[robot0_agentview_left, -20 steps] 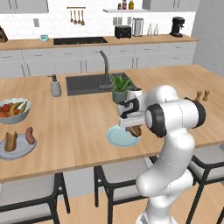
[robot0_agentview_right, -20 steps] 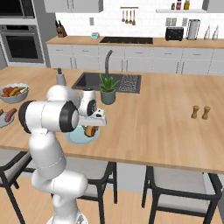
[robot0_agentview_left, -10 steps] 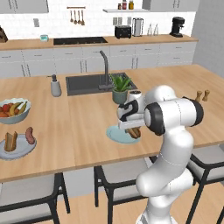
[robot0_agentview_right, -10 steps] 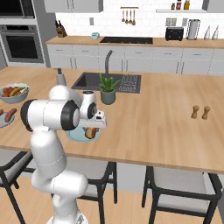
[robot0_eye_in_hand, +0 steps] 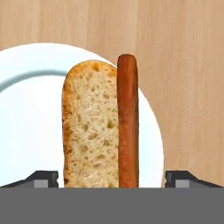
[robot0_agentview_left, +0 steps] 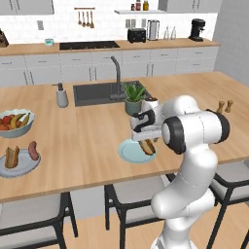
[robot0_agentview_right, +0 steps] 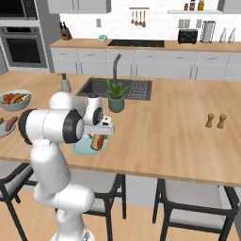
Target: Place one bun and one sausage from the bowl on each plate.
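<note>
In the left base view, the white robot arm's two-finger hand (robot0_agentview_left: 146,137) is hovering just above a small round pale blue-grey plate (robot0_agentview_left: 127,153) that is lying on the long wooden surface (robot0_agentview_left: 92,141). A brown sausage (robot0_agentview_left: 149,146) is resting on this plate, right under the fingers. I think the danger here is the lifting: if the hand is rising at an angle, a finger may be catching the food and pushing it off the plate. Far on the left, a second pale plate-like dish (robot0_agentview_left: 22,165) is carrying a slice of bun (robot0_agentview_left: 12,157) and a reddish sausage (robot0_agentview_left: 33,151), beside a pale fruit bowl (robot0_agentview_left: 14,129). I cannot tell from here if this dish is the bowl of the task or the other plate.

In the right base view, the hand (robot0_agentview_right: 100,134) is standing over the same plate (robot0_agentview_right: 80,147), and the bun with the sausage is lying below it. The plate is sitting close to the front edge of the surface, so a hard knock could be sending it toward the edge.

In the hand view, the two dark fingertips (robot0_eye_in_hand: 43,179) are standing wide apart, released and grasping nothing. Between them a long toasted bun slice (robot0_eye_in_hand: 89,127) is lying on the plate (robot0_eye_in_hand: 30,122), and the thin sausage (robot0_eye_in_hand: 127,122) is touching its side. The sausage is sitting near the rim and may be rolling off easily.
</note>
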Available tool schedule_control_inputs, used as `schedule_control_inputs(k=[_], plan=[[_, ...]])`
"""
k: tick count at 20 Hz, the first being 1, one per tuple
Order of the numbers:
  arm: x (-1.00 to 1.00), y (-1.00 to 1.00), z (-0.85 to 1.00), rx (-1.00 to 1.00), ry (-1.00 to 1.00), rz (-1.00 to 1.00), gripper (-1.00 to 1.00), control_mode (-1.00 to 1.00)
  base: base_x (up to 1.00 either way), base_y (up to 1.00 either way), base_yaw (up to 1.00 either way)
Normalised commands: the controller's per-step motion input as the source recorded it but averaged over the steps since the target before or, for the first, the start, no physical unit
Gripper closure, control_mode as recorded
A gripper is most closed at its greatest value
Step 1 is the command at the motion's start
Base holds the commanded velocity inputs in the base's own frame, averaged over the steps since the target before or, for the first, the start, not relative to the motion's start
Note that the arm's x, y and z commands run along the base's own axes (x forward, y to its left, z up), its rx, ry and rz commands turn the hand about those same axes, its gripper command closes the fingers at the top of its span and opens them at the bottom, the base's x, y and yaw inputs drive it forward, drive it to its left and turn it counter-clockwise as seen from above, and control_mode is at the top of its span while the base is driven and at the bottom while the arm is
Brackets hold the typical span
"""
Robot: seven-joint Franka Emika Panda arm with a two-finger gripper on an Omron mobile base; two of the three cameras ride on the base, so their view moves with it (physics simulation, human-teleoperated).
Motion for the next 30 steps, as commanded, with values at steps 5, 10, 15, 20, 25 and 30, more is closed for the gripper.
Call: schedule_control_inputs(k=[5,10,15,20,25,30], plan=[[-0.38,-0.01,0.78,0.00,-0.01,0.00,-1.00,-1.00,0.00,0.00,0.00],[-0.67,-0.12,0.55,0.00,0.00,0.00,-1.00,-1.00,0.00,0.00,0.00],[-0.49,-0.07,0.46,0.00,0.00,0.00,-1.00,-1.00,0.00,0.00,0.00],[-0.42,-0.06,0.43,0.00,0.00,0.00,-1.00,-1.00,0.00,0.00,0.00],[-0.50,-0.02,0.33,0.00,0.00,0.00,-1.00,-1.00,0.00,0.00,0.00],[-0.60,-0.03,0.24,0.00,0.00,0.00,-1.00,-1.00,0.00,0.00,0.00]])
